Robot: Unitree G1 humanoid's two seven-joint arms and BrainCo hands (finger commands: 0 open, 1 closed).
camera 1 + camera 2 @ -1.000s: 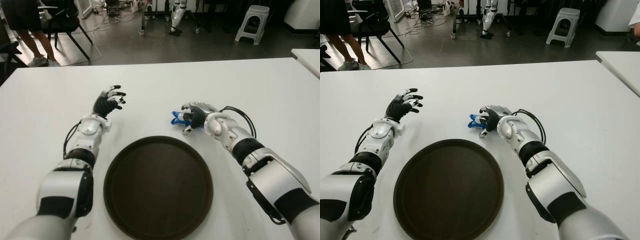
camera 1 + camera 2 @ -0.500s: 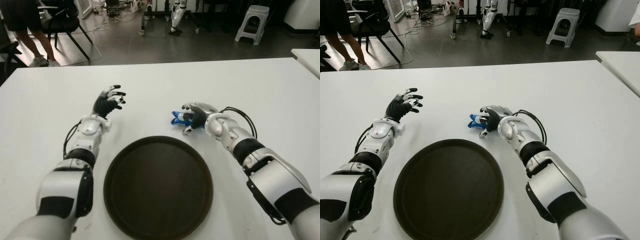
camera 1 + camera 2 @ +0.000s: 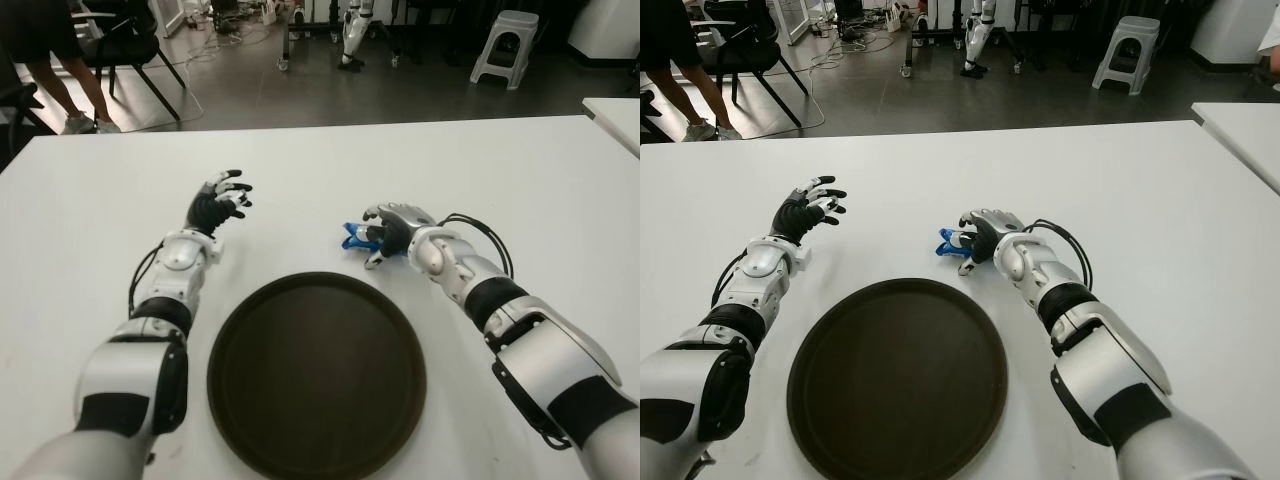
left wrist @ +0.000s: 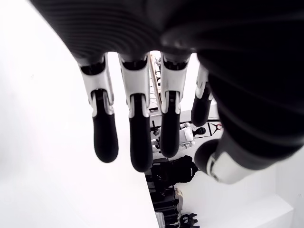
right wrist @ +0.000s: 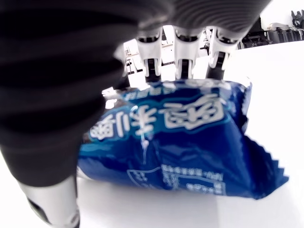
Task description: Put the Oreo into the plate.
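Note:
The Oreo is a small blue packet [image 3: 351, 237] lying on the white table [image 3: 540, 170] just beyond the far rim of the round dark plate [image 3: 316, 375]. My right hand [image 3: 374, 238] covers the packet from the right. Its fingers curl over the far side of the packet [image 5: 175, 142] and the thumb closes on the near side, while the packet still touches the table. To the left of the plate my left hand [image 3: 222, 195] is held above the table. Its fingers [image 4: 133, 142] are spread and hold nothing.
Beyond the table's far edge are a black chair [image 3: 130, 45], a person's legs [image 3: 60, 95] at the back left and a white stool [image 3: 508, 45]. A second white table [image 3: 620, 115] shows at the right edge.

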